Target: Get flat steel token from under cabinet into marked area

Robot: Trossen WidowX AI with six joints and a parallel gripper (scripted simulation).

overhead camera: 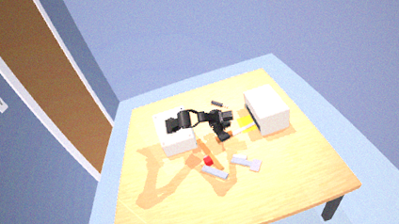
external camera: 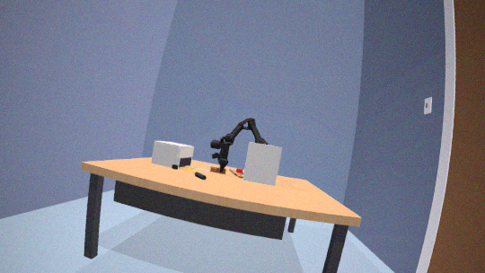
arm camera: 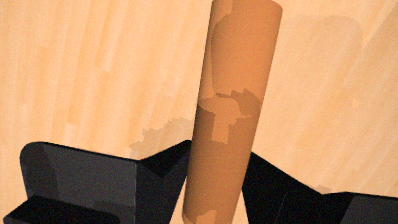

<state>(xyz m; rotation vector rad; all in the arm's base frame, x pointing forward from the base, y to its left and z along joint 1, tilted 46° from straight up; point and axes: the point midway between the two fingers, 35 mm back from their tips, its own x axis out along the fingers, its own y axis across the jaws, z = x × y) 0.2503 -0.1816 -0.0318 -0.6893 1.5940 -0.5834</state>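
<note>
My gripper (overhead camera: 224, 138) (external camera: 222, 170) (arm camera: 216, 151) is shut on the round orange-brown handle (arm camera: 237, 55) of a long tool, low over the table. The tool's thin pale shaft (overhead camera: 243, 129) runs from the handle across the yellow marked area (overhead camera: 245, 121) (external camera: 191, 170) towards the cabinet's front. The white cabinet (overhead camera: 269, 110) (external camera: 167, 154) has a dark front low down. Its far end is too small to make out there. I cannot see the steel token in any view. The wrist view shows only the handle, the fingers and table wood.
A red block (overhead camera: 207, 160) (external camera: 240, 171), a grey bar (overhead camera: 215, 172) and a pale flat-headed tool (overhead camera: 241, 161) lie to one side. A dark cylinder (overhead camera: 216, 104) (external camera: 200, 175) lies on the other side. A white box (overhead camera: 178, 143) (external camera: 262, 163) stands by the arm's base.
</note>
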